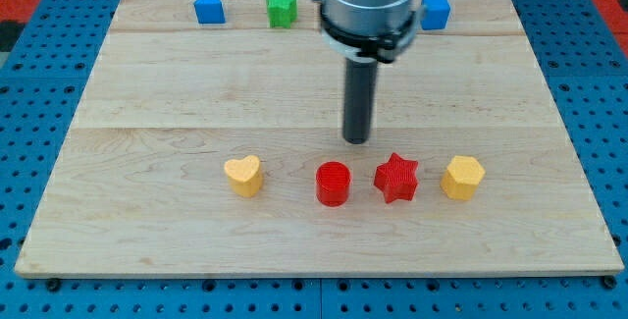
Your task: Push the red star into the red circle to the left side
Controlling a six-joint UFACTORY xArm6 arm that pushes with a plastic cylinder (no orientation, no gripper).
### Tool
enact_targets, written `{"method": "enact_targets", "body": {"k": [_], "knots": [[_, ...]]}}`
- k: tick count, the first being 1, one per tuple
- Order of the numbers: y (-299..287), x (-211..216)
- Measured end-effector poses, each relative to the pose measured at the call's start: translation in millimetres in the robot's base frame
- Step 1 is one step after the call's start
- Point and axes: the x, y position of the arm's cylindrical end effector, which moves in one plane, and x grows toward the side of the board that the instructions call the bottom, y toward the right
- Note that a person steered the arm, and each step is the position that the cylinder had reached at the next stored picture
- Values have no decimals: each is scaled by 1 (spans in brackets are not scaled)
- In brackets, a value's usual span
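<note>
The red star (396,178) lies on the wooden board (147,113) near the view's bottom, right of centre. The red circle (333,184) stands just to its left, with a small gap between them. My tip (357,139) is at the end of the dark rod, just above the gap between the two red blocks toward the view's top. It touches neither block.
A yellow heart (243,175) lies left of the red circle. A yellow hexagon (462,178) lies right of the red star. Along the view's top edge stand a blue block (208,8), a green star (282,9) and a blue cube (435,12).
</note>
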Motion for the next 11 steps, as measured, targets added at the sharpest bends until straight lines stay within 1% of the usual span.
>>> {"method": "enact_targets", "body": {"k": [2, 3, 4, 5, 6, 7, 9, 11], "knots": [[31, 30], [69, 32], [82, 57], [80, 81], [55, 75], [9, 71], [-60, 83], [-106, 68]]}}
